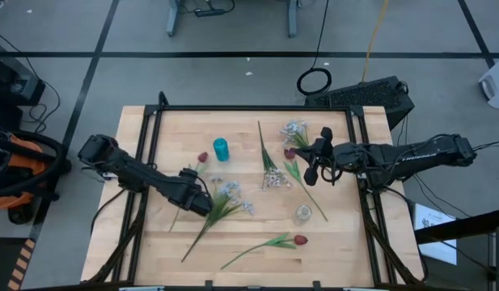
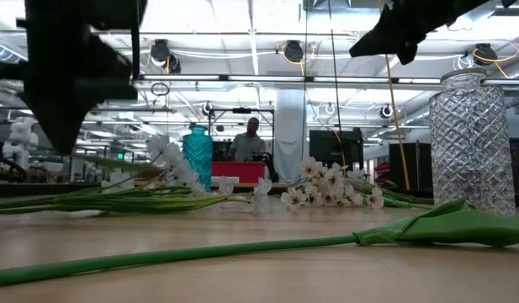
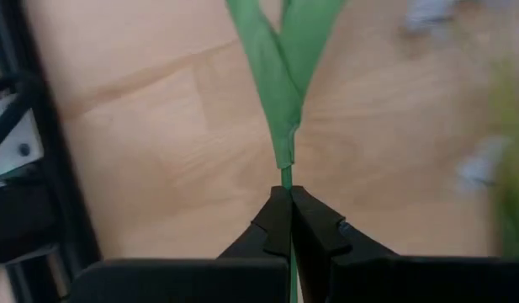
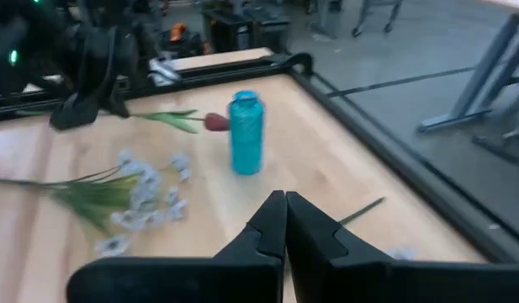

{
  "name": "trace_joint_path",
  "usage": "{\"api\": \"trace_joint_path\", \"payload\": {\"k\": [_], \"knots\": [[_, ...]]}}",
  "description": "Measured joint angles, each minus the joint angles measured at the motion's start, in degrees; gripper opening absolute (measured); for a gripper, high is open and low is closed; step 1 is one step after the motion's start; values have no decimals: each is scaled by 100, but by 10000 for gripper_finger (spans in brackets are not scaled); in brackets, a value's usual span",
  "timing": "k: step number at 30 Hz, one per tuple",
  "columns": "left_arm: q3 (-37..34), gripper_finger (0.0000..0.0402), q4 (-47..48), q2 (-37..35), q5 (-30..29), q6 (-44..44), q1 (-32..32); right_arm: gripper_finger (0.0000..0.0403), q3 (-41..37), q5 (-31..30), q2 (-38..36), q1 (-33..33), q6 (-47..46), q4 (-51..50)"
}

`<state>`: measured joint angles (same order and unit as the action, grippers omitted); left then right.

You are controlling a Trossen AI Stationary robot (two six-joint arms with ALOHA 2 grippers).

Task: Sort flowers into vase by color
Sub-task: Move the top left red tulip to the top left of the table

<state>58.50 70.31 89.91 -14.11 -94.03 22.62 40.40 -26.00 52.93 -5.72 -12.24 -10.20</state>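
My left gripper (image 1: 197, 199) (image 3: 286, 195) is shut on the stem of a red tulip (image 1: 202, 158) (image 4: 215, 123) on the left half of the table. A pale blue spray (image 1: 230, 194) lies right beside it. A blue vase (image 1: 222, 149) (image 4: 246, 133) and a clear glass vase (image 1: 304, 212) (image 2: 471, 143) stand upright. White sprays (image 1: 273, 178) (image 1: 296, 129) and two more red tulips (image 1: 289, 153) (image 1: 300, 240) lie flat on the wood. My right gripper (image 1: 310, 172) (image 4: 284, 202) is shut and holds nothing, above the right half near one tulip. My left gripper pinches the tulip's thin green stem (image 3: 286, 175) between its two fingers, just below where the leaves (image 3: 280, 76) branch off. The fingers come from above, slanting down from the table's left. The flower is lifted clear of the wood.
A black frame (image 1: 249, 107) runs around the tabletop. Bare wood shows along the near edge and in the left far corner. Beyond the far edge, a person (image 2: 246, 143) stands in the room in the low view.
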Motion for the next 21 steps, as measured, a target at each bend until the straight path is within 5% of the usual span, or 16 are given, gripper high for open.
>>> {"api": "trace_joint_path", "payload": {"k": [12, 21], "knots": [[857, 4, 51, -651, -617, 17, 1414, 0, 0, 1748, 762, -281, -345, 708], [1291, 4, -802, -651, -2882, 1172, 2043, 0, 0, 1885, 1625, -933, 75, 2952]]}}
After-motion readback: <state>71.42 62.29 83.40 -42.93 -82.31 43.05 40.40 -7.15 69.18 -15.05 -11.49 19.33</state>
